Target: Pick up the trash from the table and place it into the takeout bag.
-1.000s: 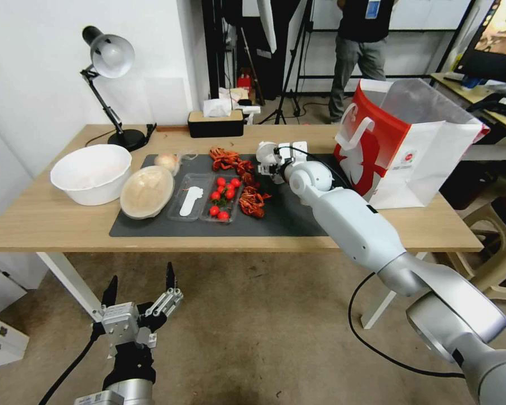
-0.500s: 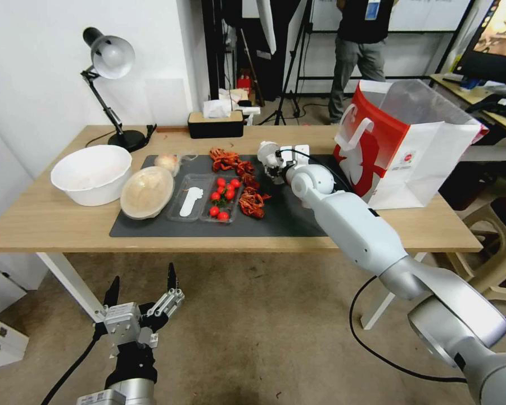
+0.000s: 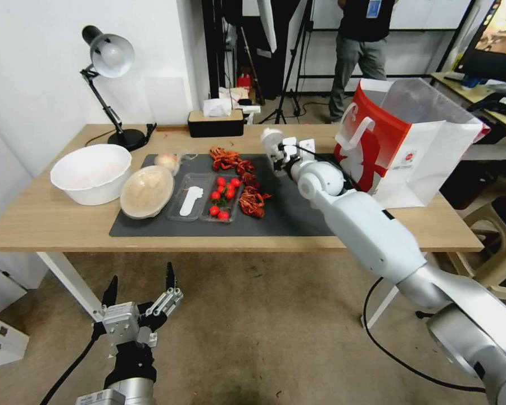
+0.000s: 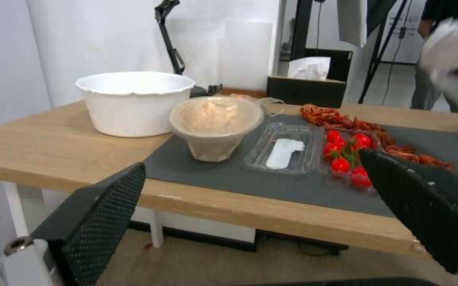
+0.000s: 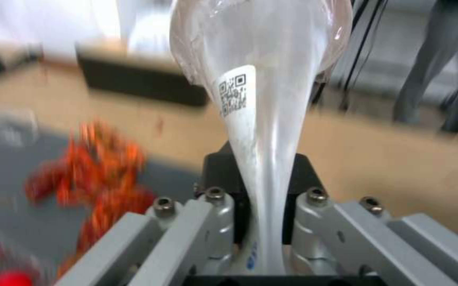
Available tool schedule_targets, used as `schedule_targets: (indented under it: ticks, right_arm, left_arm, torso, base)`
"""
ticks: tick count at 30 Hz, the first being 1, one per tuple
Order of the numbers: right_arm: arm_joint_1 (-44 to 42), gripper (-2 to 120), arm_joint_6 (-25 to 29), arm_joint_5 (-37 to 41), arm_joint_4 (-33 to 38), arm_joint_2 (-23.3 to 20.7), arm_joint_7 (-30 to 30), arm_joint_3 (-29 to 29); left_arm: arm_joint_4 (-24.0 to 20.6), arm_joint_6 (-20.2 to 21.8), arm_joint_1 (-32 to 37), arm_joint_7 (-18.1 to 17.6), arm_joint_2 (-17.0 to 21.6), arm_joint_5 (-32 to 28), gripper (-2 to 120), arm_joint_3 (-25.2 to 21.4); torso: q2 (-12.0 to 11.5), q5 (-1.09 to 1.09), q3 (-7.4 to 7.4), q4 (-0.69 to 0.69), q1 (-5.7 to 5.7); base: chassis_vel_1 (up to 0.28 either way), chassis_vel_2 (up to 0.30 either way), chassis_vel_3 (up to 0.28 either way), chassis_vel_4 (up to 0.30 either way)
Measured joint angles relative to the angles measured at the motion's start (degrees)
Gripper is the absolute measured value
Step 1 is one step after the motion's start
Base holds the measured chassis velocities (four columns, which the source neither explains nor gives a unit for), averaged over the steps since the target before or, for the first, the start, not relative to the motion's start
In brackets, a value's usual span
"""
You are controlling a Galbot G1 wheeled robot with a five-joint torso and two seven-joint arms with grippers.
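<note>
My right gripper [image 3: 282,153] is shut on a clear plastic cup [image 3: 271,138], squeezed flat between the fingers [image 5: 216,222] and held a little above the dark mat [image 3: 292,216], left of the takeout bag [image 3: 410,152]. The cup [image 5: 261,79] carries a QR label. On the mat lie a beige lidded bowl [image 3: 147,191], a small pale bagged lump [image 3: 167,162], a clear tray [image 3: 190,198], a tray of cherry tomatoes [image 3: 222,198] and red crayfish shells [image 3: 253,201]. My left gripper [image 3: 139,284] is held open in front of the table, above the height of its top.
A white bowl [image 3: 91,171] sits at the table's left end, with a desk lamp [image 3: 109,56] behind it. A black tissue box [image 3: 215,124] stands at the back edge. A chair [image 3: 500,247] is to the right of the table.
My right gripper has risen off the mat with the clear cup and shifted slightly right toward the bag. The left arm has stayed where it was.
</note>
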Motion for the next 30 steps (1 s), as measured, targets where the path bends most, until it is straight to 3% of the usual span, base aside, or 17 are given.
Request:
schedule_targets:
  ticks: [5, 11, 15, 23, 27, 30]
  right_arm:
    - [-0.8, 3, 0.8, -1.9, 9.4, -4.3, 4.8, 3.8]
    - [0.7, 3, -1.3, 3.0, 16.2, -11.4, 11.6, 9.1]
    - [2.4, 2, -3.6, 9.3, 15.3, -16.2, 15.2, 12.8]
    - [1.9, 1, -4.0, 14.1, 11.6, -19.9, 15.9, 15.4]
    - [0.7, 11, -3.0, 14.0, 10.8, -19.9, 15.7, 15.9]
    - [-0.1, 25, -2.8, 13.7, 10.8, -19.2, 16.1, 16.0]
  left_arm:
    - [-0.2, -0.1, 0.1, 0.0, 0.0, 0.1, 100, 0.0]
    - [-0.3, -0.1, 0.1, 0.0, 0.0, 0.2, 100, 0.4]
    - [-0.3, -0.1, 0.1, 0.1, 0.0, 0.3, 100, 0.7]
    - [-0.3, -0.2, 0.0, 0.5, 0.0, 0.3, 100, 0.7]
    - [-0.3, -0.3, 0.1, 0.9, 0.0, 0.3, 100, 0.9]
    - [-0.5, -0.3, 0.2, 0.9, 0.0, 0.3, 100, 0.8]
  torso:
    - [0.0, 0.00, -0.01, 0.01, 0.00]
    - [0.0, -0.02, -0.02, 0.00, -0.02]
    - [0.0, 0.00, -0.01, 0.00, -0.02]
    - [0.0, 0.00, -0.01, 0.00, -0.02]
    - [0.0, 0.00, -0.01, 0.00, -0.01]
    - [0.0, -0.01, -0.01, 0.01, -0.01]
  base:
    - [0.000, 0.000, 0.000, 0.000]
    - [0.000, 0.000, 0.000, 0.000]
    - [0.000, 0.000, 0.000, 0.000]
    - [0.000, 0.000, 0.000, 0.000]
    - [0.000, 0.000, 0.000, 0.000]
    - [0.000, 0.000, 0.000, 0.000]
